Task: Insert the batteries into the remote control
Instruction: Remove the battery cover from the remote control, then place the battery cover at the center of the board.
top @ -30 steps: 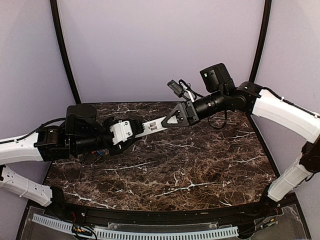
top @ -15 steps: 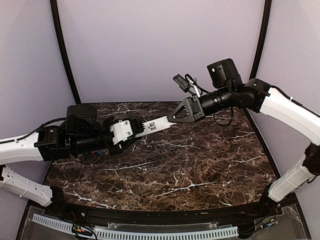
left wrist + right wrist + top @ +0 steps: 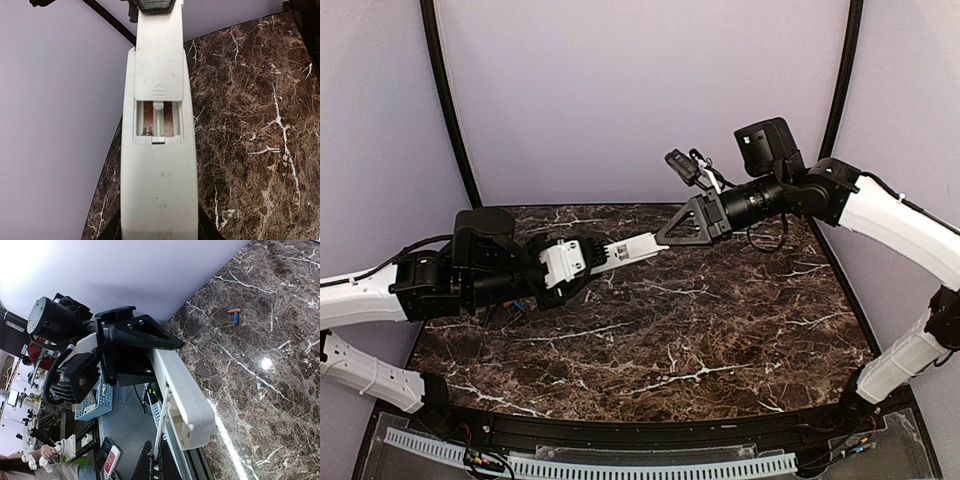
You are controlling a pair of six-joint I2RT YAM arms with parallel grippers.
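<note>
1. The left gripper [image 3: 578, 265] holds the remote control [image 3: 159, 190] up in the air above the table [image 3: 700, 330]. Its jaws are clamped on the sides of the remote's near end.
2. The right gripper [image 3: 662, 238] is at the far end of the remote. Its jaws are shut on the end of the thin white cover.
3. We think the step in hand is getting the little cover [image 3: 159, 75] off the back of the remote. The cover sits part way along, so only some of the battery recess [image 3: 157, 120] shows. We see no orange or blue inside it.
4. The batteries [image 3: 235, 315] lie on the table, well away from the remote. So we judge that none are loaded yet.
5. Next, we think the cover has to slide all the way off. The pull should go straight along the remote, and the left gripper must hold tight so the remote does not slip.
6. The left wrist view and the top view show the back of the remote, with the cover and the recess.
7. Only the right wrist view shows the batteries clearly, one orange and one blue, side by side.
8. The top view shows both arms meeting at the remote. We cannot tell there whether the right tip touches it.
</note>
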